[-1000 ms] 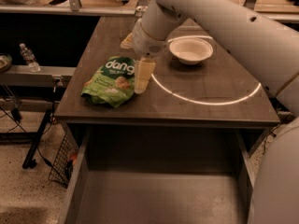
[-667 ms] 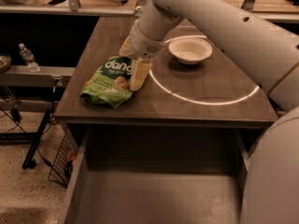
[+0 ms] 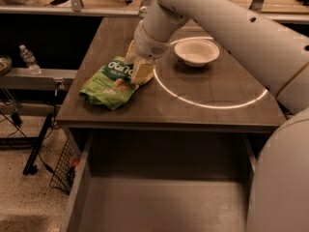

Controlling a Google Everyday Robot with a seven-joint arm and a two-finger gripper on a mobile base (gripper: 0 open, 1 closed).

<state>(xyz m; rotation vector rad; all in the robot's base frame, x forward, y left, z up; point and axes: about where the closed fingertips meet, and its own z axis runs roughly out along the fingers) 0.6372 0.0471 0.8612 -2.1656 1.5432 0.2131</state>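
Largest in view: white arm (image 3: 217, 28), sweeping in from 3 o'clock and bending down toward the middle of the scene. Beneath it, dark wooden tabletop (image 3: 203, 115), marked with a bright ring of light (image 3: 212, 105) on its 3 o'clock half. Below the front edge, at 6 o'clock, a wide drawer (image 3: 164, 202) pulled fully open. On the 9 o'clock half of the tabletop, a green chip bag (image 3: 108, 81), lying flat and a little crumpled, just behind the open drawer. At 1 o'clock from the bag, inside the ring, a white bowl (image 3: 196, 52), upright and apart from the bag. At the arm's tip, the hand (image 3: 141, 69), down on the bag's 3 o'clock edge and touching it; whether spread or pinching the bag, cannot tell. Judging by the layout: reach to the bag done, contact made, bag not yet lifted off the tabletop, bowl untouched. Off the tabletop at 9 o'clock, a small water bottle (image 3: 29, 59) on a ledge; lower down at 7 o'clock, a wire basket (image 3: 63, 170) beside the drawer.
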